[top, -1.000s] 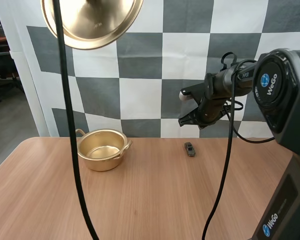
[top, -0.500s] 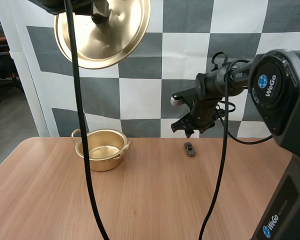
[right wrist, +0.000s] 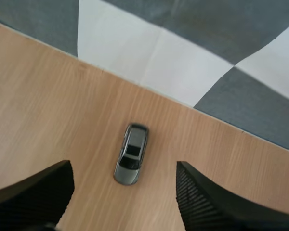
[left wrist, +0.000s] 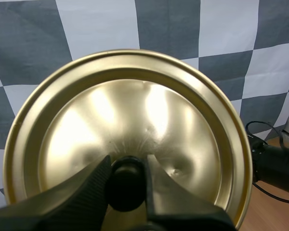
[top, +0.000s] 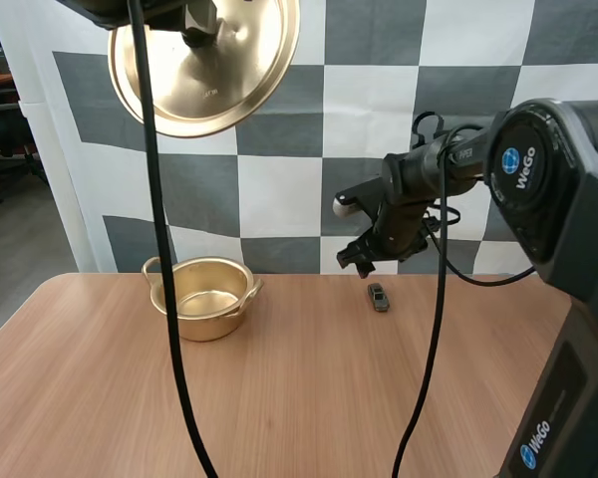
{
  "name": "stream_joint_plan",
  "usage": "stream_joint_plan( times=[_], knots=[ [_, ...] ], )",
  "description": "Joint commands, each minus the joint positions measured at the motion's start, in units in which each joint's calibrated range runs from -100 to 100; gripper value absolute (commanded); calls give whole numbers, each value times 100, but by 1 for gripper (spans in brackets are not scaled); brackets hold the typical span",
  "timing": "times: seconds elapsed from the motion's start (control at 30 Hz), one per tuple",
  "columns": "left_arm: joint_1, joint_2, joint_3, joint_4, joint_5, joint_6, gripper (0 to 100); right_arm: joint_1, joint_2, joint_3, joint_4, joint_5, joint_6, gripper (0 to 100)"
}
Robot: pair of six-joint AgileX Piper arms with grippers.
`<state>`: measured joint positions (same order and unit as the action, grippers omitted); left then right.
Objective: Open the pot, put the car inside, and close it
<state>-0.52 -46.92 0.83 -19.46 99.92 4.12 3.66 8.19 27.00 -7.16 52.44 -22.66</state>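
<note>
My right gripper (right wrist: 123,192) has moved over the car (right wrist: 131,155) on the table (top: 279,398), fingers wide, ready to descend. My left gripper (left wrist: 127,169) holds the lid (left wrist: 135,110) high; the pot (top: 204,299) stands open.

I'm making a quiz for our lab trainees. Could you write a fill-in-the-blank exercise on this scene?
1. The left gripper holds the golden lid up by its black ____.
2. The golden pot on the table is ____ inside.
3. The right gripper hovers with its jaws ____ above the toy car.
Missing words: knob; empty; open.
</note>
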Motion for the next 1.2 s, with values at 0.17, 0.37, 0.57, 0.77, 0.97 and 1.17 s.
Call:
stream_joint_plan(
  times=[0.17,0.37,0.57,0.77,0.97,1.17],
  knots=[
    [3,-4,-6,-2,8,94,0,0,444,6,-6,-325,-6,100],
    [3,-4,-6,-2,8,102,0,-60,764,-29,-14,-670,-6,100],
    [3,-4,-6,-2,8,102,0,-191,1089,-107,-14,-900,-6,100],
    [3,-4,-6,-2,8,102,0,-205,1305,-150,0,-900,-6,100],
    [3,-4,-6,-2,8,102,0,-205,1546,-150,87,-865,-262,100],
    [3,-4,-6,-2,8,102,0,-205,1631,-150,465,-957,-622,100]
  ],
)
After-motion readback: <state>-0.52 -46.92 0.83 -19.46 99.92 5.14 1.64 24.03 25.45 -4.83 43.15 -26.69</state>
